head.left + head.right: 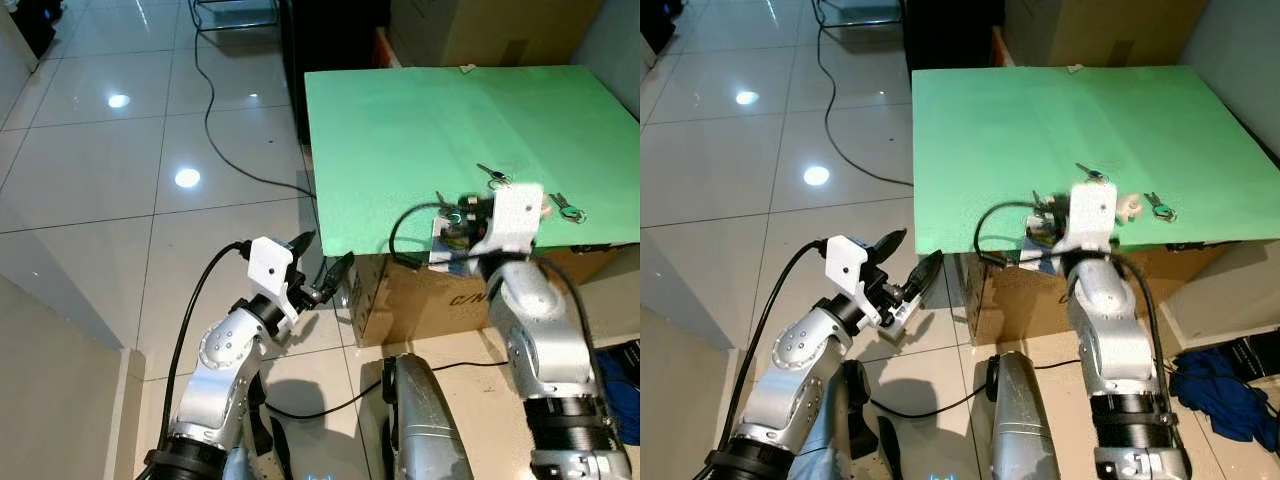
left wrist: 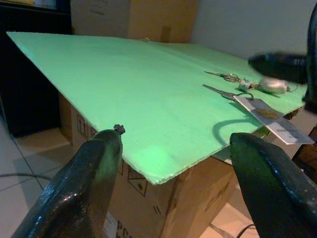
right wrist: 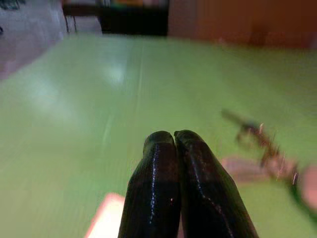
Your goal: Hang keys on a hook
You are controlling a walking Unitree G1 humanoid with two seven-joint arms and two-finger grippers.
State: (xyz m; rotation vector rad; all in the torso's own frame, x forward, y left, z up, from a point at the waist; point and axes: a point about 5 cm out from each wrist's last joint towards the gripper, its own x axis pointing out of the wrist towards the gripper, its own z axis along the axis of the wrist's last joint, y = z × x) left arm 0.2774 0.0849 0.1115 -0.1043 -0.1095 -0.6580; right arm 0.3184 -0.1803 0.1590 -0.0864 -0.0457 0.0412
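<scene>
Green board (image 1: 420,150), broad and flat, lies over cardboard boxes (image 1: 420,300) with shiny tiled floor (image 1: 100,180) all round it and a black cable (image 1: 215,130) snaking away across the tiles. Now the arms: the right arm is up at the near edge of the board, its white wrist block standing over the surface, and the right gripper (image 3: 184,148) has its two black fingers pressed together with nothing between them, pointing out across the green. The left gripper (image 1: 320,262) is lower down, off the near left corner of the board, fingers spread wide apart and holding nothing. And there are the keys! One set of keys (image 1: 1092,175) lies on the board just beyond the right wrist, and a second bunch (image 1: 1158,208) with a pale tag sits a little further to the right, near the board's right side. From the right wrist they show blurred, off to one side of the closed fingers, near but not touching. No hook that I can make out from here. So I'd call this the very start, the reach for the keys, nothing lifted yet. Next, I reckon, those right fingers must part, swing over to the nearer bunch and come down on the ring, a thin thing lying flat, so it could easily skid away on that smooth board.
</scene>
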